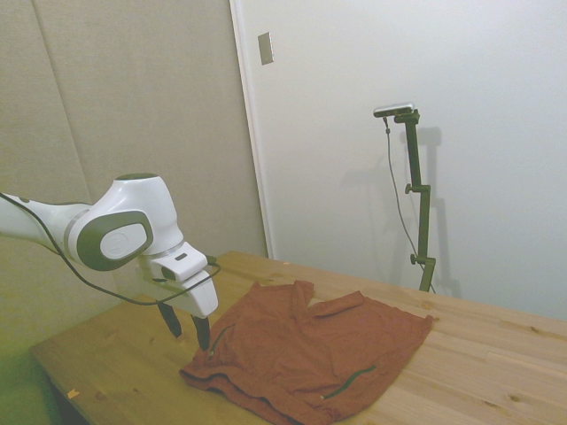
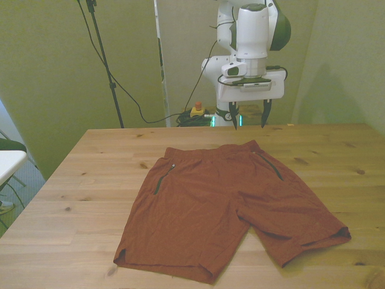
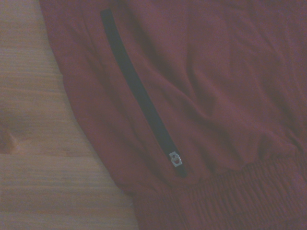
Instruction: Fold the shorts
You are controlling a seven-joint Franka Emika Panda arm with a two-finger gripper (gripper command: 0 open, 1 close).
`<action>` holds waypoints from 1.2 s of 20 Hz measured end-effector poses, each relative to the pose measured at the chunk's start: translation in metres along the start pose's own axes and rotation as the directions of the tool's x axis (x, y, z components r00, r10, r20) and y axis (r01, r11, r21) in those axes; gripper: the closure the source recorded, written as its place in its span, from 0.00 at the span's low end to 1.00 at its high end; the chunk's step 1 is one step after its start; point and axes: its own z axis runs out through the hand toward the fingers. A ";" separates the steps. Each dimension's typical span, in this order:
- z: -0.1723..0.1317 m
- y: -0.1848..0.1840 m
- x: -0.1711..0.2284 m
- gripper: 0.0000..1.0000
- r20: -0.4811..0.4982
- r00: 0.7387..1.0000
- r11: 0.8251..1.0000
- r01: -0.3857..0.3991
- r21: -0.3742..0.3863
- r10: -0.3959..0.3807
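Gripper hung above the table's far edge, fingers spread apart, pointing down, nothing between them. In the side view gripper sat clear of the wood, just off the waistband end of the cloth. A black cable looped from the arm's wrist down past the gripper body.

Table bare wood with knots around the garment; nothing lay between the fingers and the cloth.

Shorts lay spread flat mid-table, waistband toward the far edge below the gripper, both legs toward the near edge. The leg on the front view's right reached toward the right edge. Shorts rumpled at the waistband. Wrist view: shorts, a dark pocket stripe, elastic waistband.
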 end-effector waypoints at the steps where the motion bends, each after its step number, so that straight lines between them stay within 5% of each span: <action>1: 0.000 0.000 0.000 0.00 0.000 1.000 1.000 -0.001 0.000 0.001; 6: 0.008 -0.020 -0.010 0.00 -0.084 0.996 0.998 0.012 -0.065 -0.018; 10: 0.016 -0.052 -0.024 0.00 -0.252 0.963 0.986 0.056 -0.159 -0.096; 13: 0.040 -0.086 -0.060 0.00 -0.366 0.909 0.961 0.110 -0.253 -0.200; 18: 0.075 -0.110 -0.091 0.00 -0.513 0.779 0.906 0.161 -0.392 -0.360; 24: 0.093 -0.128 -0.116 0.00 -0.497 0.783 0.897 0.171 -0.408 -0.375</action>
